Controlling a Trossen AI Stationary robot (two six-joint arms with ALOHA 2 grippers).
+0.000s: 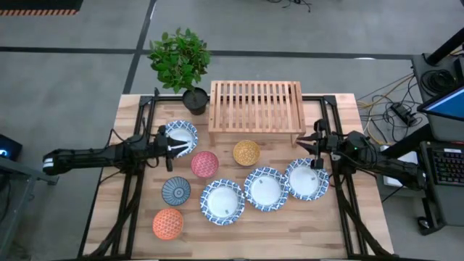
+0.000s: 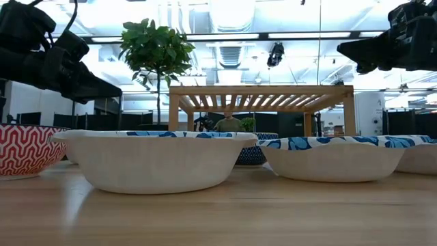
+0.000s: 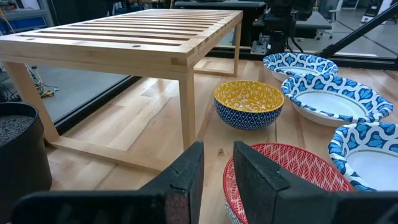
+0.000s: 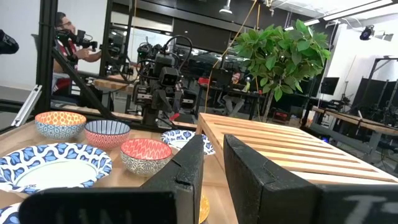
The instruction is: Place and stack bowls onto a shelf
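Observation:
The slatted wooden shelf (image 1: 256, 106) stands at the far middle of the table. Four wide blue-rimmed bowls rest on the table: one (image 1: 181, 133) at the left and three (image 1: 222, 201) (image 1: 266, 188) (image 1: 306, 179) in a row near the right. Between them sit the small red (image 1: 204, 164) and yellow bowls, with the teal (image 1: 176, 191) and orange (image 1: 168, 223) ones at the near left. My left gripper (image 1: 185, 143) (image 3: 217, 168) hovers over the left wide bowl's right rim, open by a narrow gap and empty. My right gripper (image 1: 303, 143) (image 4: 213, 162) hangs by the shelf's right end, open narrowly and empty.
A black plant pot (image 1: 196, 100) with a leafy plant stands just left of the shelf. The shelf top (image 3: 143, 31) carries nothing. Bare plank table (image 1: 290, 232) lies along the near edge. People show in the room beyond the table.

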